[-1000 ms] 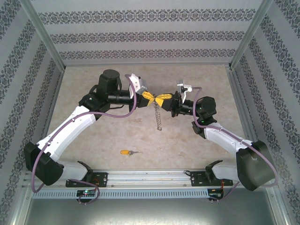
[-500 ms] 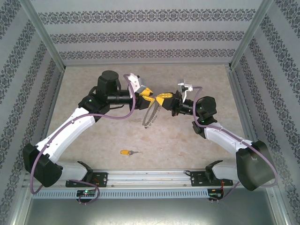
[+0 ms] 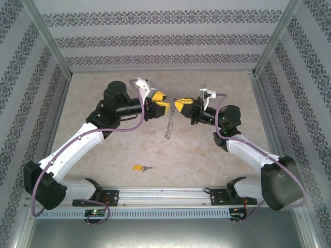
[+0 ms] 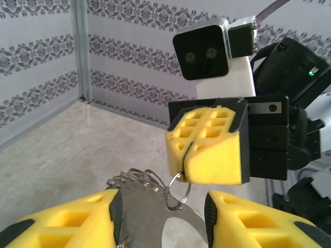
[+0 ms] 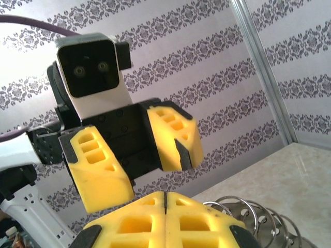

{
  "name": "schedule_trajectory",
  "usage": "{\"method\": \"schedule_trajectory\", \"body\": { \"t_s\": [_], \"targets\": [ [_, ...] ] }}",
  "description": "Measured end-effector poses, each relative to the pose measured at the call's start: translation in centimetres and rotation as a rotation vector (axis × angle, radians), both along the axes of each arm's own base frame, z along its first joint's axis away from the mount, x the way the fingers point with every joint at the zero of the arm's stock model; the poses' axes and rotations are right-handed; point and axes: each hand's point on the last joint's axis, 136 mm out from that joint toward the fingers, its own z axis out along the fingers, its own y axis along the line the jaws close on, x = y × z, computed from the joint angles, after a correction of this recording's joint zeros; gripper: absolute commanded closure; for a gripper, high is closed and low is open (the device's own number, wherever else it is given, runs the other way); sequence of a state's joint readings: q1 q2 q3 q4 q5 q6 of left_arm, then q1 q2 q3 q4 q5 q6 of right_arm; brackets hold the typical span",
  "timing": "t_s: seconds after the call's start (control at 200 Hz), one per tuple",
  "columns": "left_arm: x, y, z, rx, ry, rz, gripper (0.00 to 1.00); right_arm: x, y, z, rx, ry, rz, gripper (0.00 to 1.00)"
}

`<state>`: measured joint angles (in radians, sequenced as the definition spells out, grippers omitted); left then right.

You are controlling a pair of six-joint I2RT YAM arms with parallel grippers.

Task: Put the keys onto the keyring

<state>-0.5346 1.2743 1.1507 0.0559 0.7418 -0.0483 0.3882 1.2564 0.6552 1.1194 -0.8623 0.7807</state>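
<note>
Beige tabletop (image 3: 207, 160), patterned walls (image 3: 155, 39)

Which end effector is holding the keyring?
The right end effector, shut on the thin grey metal keyring hoop hanging below it; the left end effector stands open beside it.

The keyring (image 3: 169, 124) — thin grey hoop, bumpy fringe — hangs edge-on above the counter (image 3: 207, 150), its top pinched in the right fingers (image 3: 182, 105). The small orange-headed key (image 3: 140, 168) lies flat on the counter, well apart, toward the near edge.
</note>
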Motion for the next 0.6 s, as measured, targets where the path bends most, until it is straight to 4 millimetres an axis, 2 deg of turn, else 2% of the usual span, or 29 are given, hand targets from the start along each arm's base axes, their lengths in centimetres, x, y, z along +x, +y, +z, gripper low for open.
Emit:
{"method": "schedule_trajectory", "body": {
  "t_s": [0.235, 0.599],
  "targets": [
    [-0.2, -0.7, -0.2, -0.083, 0.062, -0.044, 0.55, 0.0, -0.2, 1.7, 0.032, -0.049, -0.014, 1.0],
    [0.0, -0.9, 1.4, -0.198, 0.074, -0.096, 0.55, 0.0, -0.3, 2.4, 0.049, -0.055, -0.018, 1.0]
  ]
}}
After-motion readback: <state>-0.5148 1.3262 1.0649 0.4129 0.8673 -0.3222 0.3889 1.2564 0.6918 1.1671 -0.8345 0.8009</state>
